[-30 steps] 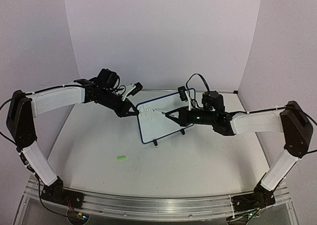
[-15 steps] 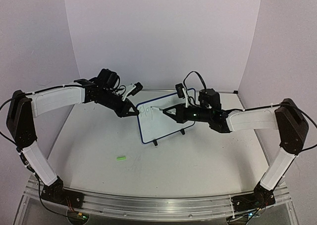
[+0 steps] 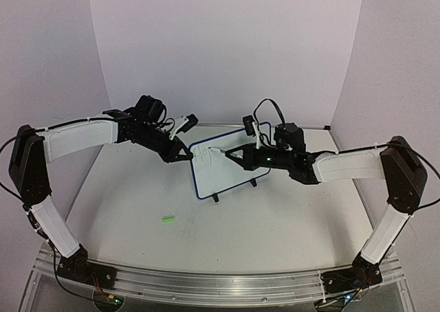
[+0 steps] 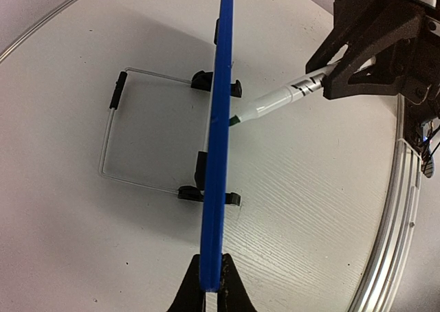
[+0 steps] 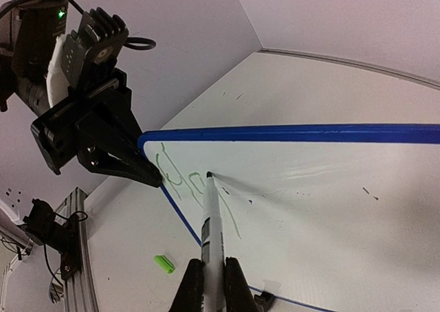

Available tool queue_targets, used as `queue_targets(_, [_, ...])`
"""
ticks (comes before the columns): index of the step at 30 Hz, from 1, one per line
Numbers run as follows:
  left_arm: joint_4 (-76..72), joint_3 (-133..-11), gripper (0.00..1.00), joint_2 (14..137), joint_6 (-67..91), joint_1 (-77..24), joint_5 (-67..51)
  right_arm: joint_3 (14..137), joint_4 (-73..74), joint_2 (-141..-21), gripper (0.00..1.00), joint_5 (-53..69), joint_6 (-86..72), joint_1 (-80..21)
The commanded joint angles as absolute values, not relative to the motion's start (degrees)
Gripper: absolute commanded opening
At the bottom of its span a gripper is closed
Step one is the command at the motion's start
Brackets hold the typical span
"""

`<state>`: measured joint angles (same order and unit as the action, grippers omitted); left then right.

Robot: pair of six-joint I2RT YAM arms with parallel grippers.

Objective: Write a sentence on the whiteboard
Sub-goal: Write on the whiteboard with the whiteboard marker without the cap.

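Observation:
The whiteboard (image 3: pixel 221 174) stands on its wire stand (image 4: pixel 108 141) mid-table, blue rim around a white face. My left gripper (image 3: pixel 186 154) is shut on the board's upper left corner; in the left wrist view the rim (image 4: pixel 218 154) runs edge-on up from between my fingertips (image 4: pixel 212 286). My right gripper (image 5: pixel 213 269) is shut on a white marker (image 5: pixel 210 219). The marker's tip touches the board face beside a few green strokes (image 5: pixel 170 176) near the left edge. From the left wrist view the marker (image 4: pixel 275 100) meets the board from the right.
A small green marker cap (image 3: pixel 168 220) lies on the table in front of the board, toward the left; it also shows as the cap (image 5: pixel 163 264) in the right wrist view. Walls close in the back and both sides. A metal rail (image 3: pixel 206 284) runs along the near edge.
My right gripper has shifted left and slightly up with the marker, bringing the tip nearer the board's upper left. The left gripper and the board have stayed put.

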<state>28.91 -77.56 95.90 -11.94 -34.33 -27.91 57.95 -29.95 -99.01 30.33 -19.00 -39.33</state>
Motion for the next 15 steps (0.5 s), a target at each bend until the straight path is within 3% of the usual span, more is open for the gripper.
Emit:
queue_targets(1, [31.17,-78.64,0.0,97.11,-13.46,-34.81,-26.27,57.37,-32.0,-97.05,0.0,25.31,-19.16,-39.3])
queue_targets(15, [31.24,-78.66,0.0,97.08,-13.47,-34.8,-26.27,54.93,-32.02,-95.88,0.0,23.88,-19.07,-39.3])
